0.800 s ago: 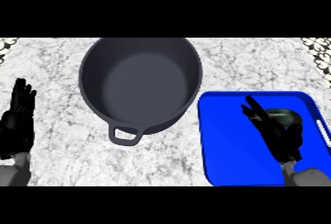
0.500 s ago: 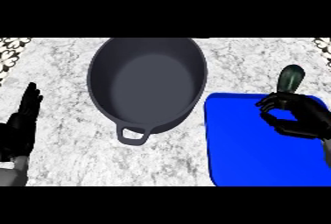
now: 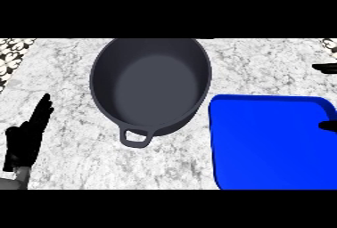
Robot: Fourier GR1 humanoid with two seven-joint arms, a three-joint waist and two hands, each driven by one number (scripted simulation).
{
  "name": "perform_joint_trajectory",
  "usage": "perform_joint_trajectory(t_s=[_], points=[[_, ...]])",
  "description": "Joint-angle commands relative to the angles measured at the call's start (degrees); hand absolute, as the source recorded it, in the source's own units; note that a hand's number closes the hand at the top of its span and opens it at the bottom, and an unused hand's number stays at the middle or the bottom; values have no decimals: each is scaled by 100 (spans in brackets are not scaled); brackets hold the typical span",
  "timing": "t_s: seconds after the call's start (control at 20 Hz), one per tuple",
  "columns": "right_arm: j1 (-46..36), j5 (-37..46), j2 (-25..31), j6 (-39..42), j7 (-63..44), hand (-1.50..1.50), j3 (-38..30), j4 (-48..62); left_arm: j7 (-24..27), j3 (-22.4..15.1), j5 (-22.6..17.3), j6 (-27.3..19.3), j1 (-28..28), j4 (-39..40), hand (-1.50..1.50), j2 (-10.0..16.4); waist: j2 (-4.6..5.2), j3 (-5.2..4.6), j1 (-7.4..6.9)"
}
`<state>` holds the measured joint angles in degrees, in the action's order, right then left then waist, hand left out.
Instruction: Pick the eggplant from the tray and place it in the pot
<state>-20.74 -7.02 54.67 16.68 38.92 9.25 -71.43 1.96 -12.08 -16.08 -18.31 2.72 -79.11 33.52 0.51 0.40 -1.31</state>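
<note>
Left hand [image 3: 23, 142] fingers straight, together; pot [image 3: 151, 84] to their right. Right hand [image 3: 328, 126]: cannot tell. Eggplant unseen; I'd grip its slick, dark mid-body.

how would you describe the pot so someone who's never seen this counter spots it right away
On the grey marbled counter, look at the middle, toward the far edge. The pot is the big dark grey oval vessel with a small loop handle pointing toward the robot. Unlike the flat bright blue tray to its right, it is deep and dark.
</note>
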Motion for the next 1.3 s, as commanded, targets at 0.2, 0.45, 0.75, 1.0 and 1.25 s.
perform_joint_trajectory(t_s=[0.2, 0.45, 0.75, 1.0, 1.25], points=[[-575, 1319, 706, 675, 1700, -150, 321, 1164, -387, 65, 40, 162, -140, -393, 0, 241, -19, -29, -112], [-1256, 1811, 770, 1009, 766, -150, 894, 554, -490, -129, 244, 25, -123, -402, 0, -50, -34, -44, -44], [-1609, 2952, 839, 1090, -331, -150, 1831, -301, -385, 41, 266, -20, -184, -382, 0, -52, -48, -57, -31], [-2040, 3500, 759, 1914, -1020, -150, 2250, -452, -85, 9, 406, -12, -524, -434, 0, -139, -47, -57, -59], [-1893, 3891, 303, 2202, -1143, -150, 2377, -627, -649, 241, 393, 167, -150, -527, 0, -23, -51, -44, 81]])
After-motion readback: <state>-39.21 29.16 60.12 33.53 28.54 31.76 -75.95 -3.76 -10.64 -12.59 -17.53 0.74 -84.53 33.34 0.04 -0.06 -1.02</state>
